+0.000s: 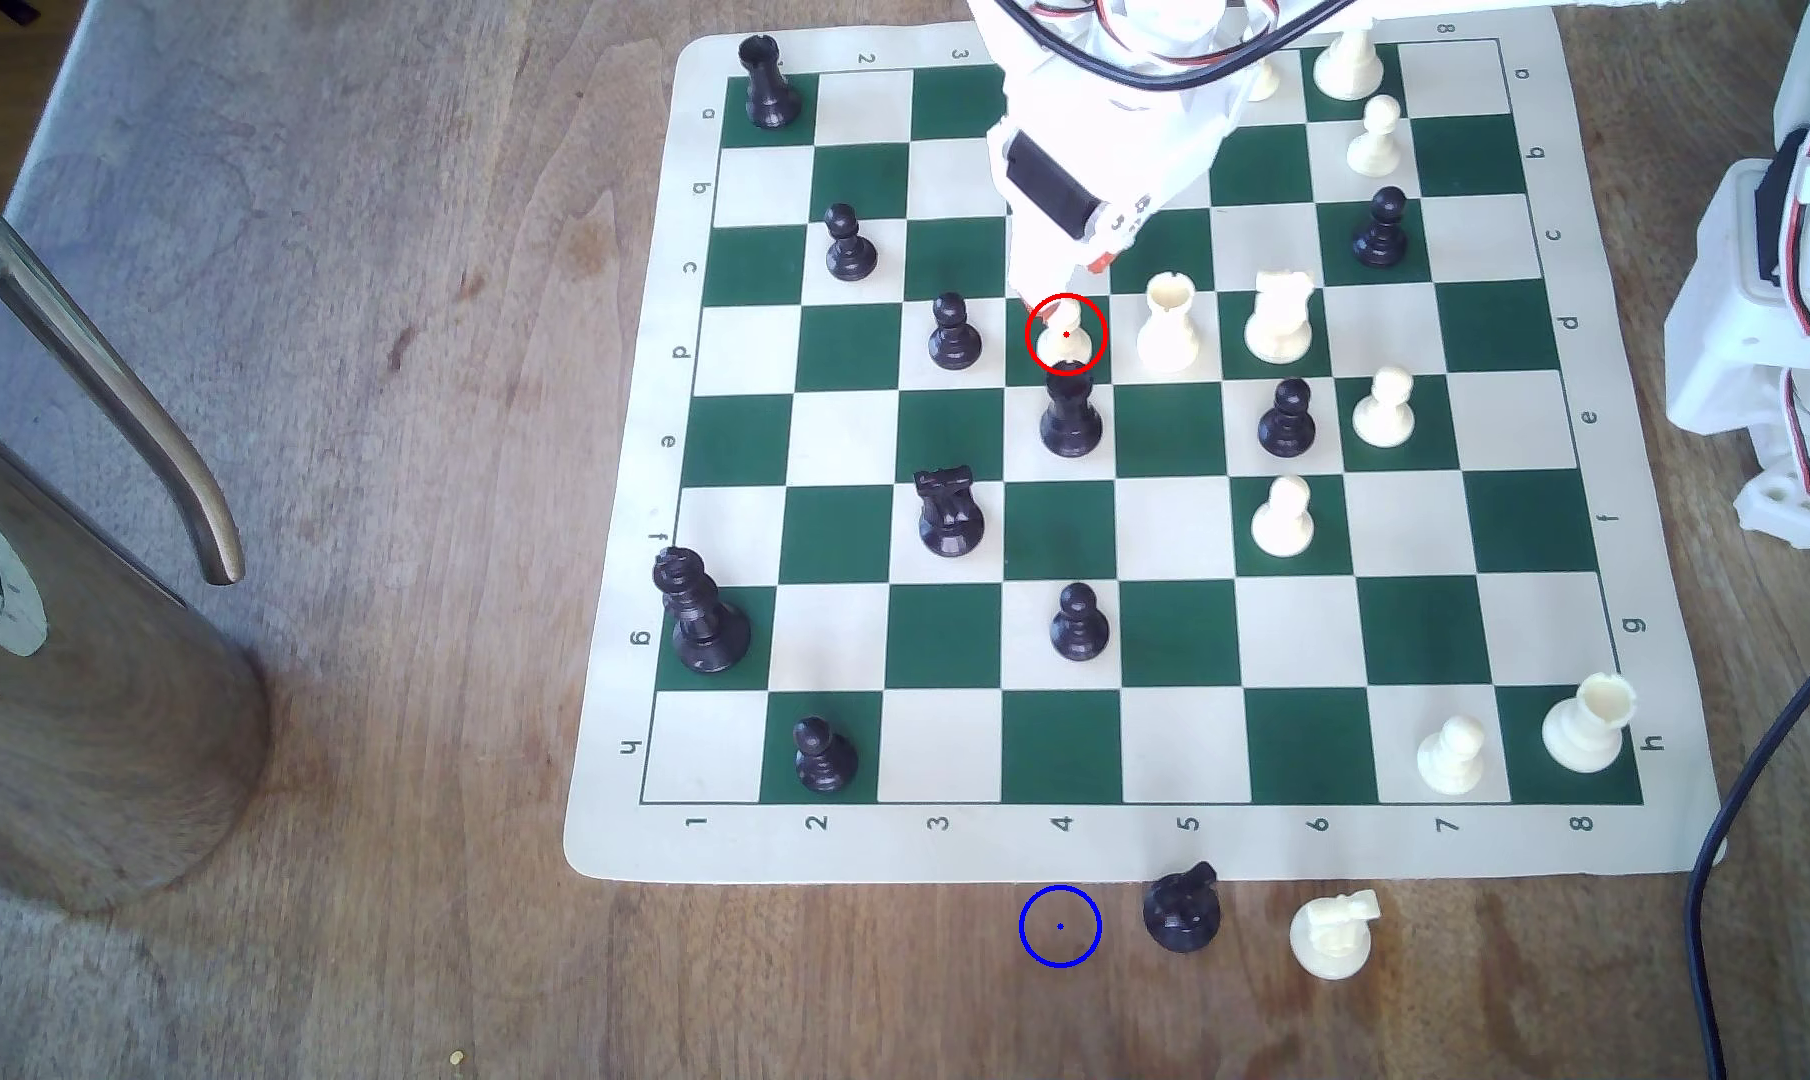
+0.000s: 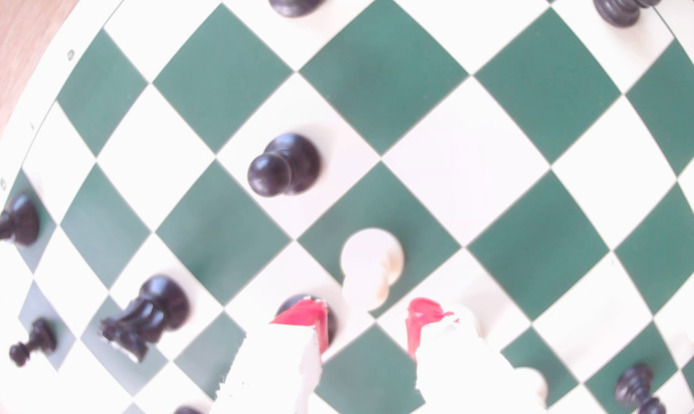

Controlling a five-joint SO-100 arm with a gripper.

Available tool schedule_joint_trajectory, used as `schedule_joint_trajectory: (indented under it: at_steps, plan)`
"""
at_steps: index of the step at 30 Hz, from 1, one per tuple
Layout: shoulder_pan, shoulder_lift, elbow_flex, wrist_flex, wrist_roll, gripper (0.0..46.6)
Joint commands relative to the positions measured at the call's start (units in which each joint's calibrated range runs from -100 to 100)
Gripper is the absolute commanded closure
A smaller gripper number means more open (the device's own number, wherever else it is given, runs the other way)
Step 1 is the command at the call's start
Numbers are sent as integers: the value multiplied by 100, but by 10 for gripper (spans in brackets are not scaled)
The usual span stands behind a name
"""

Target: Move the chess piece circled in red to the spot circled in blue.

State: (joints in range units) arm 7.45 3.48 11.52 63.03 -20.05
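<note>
Two red-tipped fingers [image 2: 301, 318] of our gripper [image 2: 367, 320] stood apart above the white pawn [image 1: 1065, 338] on its green square, at three o'clock from the black pawn [image 1: 1070, 415], ready, we judged, to straddle it before carrying it to the blue ring [image 1: 1060, 925].

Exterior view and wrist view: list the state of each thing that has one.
claw: open, red tips astride the pawn
white pawn: upright on its square, not lifted
blue-ringed spot: bare
black knight: off the board
white knight: off the board
</note>
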Motion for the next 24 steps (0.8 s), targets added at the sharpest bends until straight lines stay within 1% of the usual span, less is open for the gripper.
schedule_joint_trajectory:
  at_steps: [1,12,24]
  plan:
    - [33,26,-572,-128,0,353]
    - [96,331,-599,-267,15,352]
    - [41,535,-572,-455,-5,347]
